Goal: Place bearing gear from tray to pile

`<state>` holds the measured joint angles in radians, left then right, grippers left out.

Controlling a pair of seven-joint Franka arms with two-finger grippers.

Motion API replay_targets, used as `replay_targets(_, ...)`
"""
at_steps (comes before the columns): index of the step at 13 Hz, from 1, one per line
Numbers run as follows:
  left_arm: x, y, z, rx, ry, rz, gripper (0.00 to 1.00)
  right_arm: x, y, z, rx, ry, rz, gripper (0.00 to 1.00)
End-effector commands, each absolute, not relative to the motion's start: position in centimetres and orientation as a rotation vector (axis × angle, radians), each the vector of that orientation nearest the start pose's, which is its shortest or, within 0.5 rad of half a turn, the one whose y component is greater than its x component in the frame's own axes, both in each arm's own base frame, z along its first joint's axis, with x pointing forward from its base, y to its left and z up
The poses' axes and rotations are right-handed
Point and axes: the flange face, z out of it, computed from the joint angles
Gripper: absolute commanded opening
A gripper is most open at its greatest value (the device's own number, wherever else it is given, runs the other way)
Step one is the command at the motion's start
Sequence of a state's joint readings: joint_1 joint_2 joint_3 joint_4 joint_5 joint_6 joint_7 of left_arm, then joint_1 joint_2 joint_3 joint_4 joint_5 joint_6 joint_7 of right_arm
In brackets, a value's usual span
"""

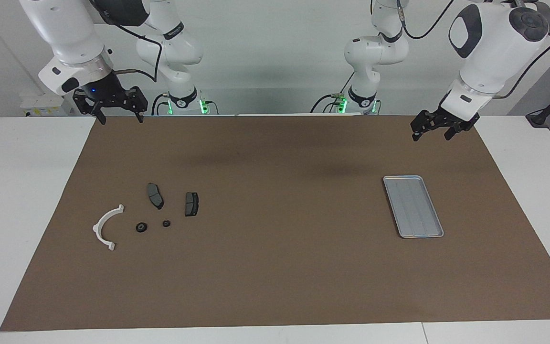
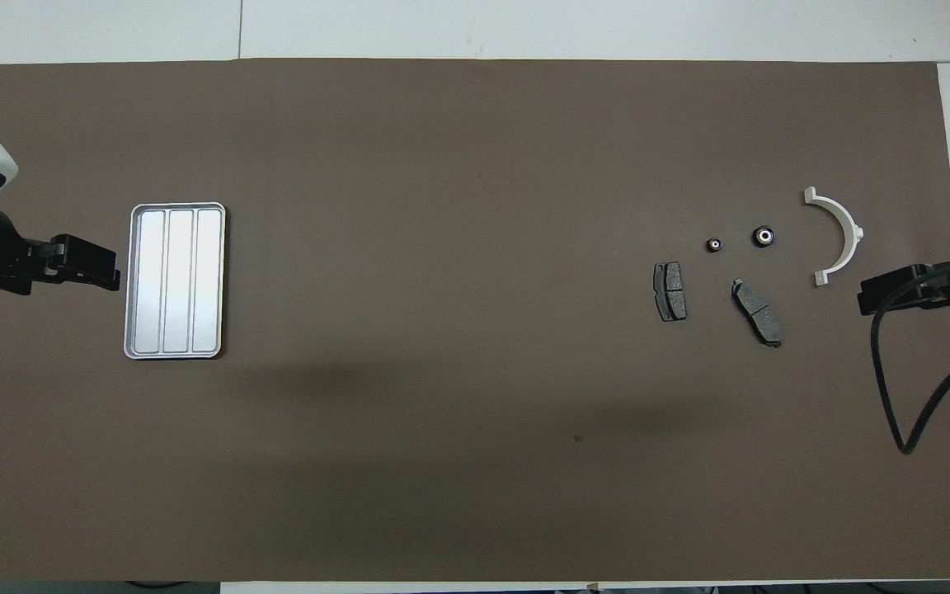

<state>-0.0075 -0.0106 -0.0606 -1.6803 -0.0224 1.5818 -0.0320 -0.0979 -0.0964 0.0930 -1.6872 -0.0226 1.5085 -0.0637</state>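
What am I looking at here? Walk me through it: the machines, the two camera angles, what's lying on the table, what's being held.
Two white robot arms stand at a table covered by a brown mat. One picture faces them from across the table; the other looks down from above their end. The left gripper hangs open over the mat's edge near an empty metal tray. The right gripper hangs open at the opposite end. There lie a white arc, two brake pads and two small round black rings. Nothing is held.
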Motion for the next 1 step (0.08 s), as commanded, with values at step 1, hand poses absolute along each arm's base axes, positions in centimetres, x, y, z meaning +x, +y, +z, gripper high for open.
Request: replay_targets(1,54.28,-3.87,58.22,-3.157,0.053,0.12,1.0,50.82,-0.53,61.66,-3.163,-0.112,0.137,1.0)
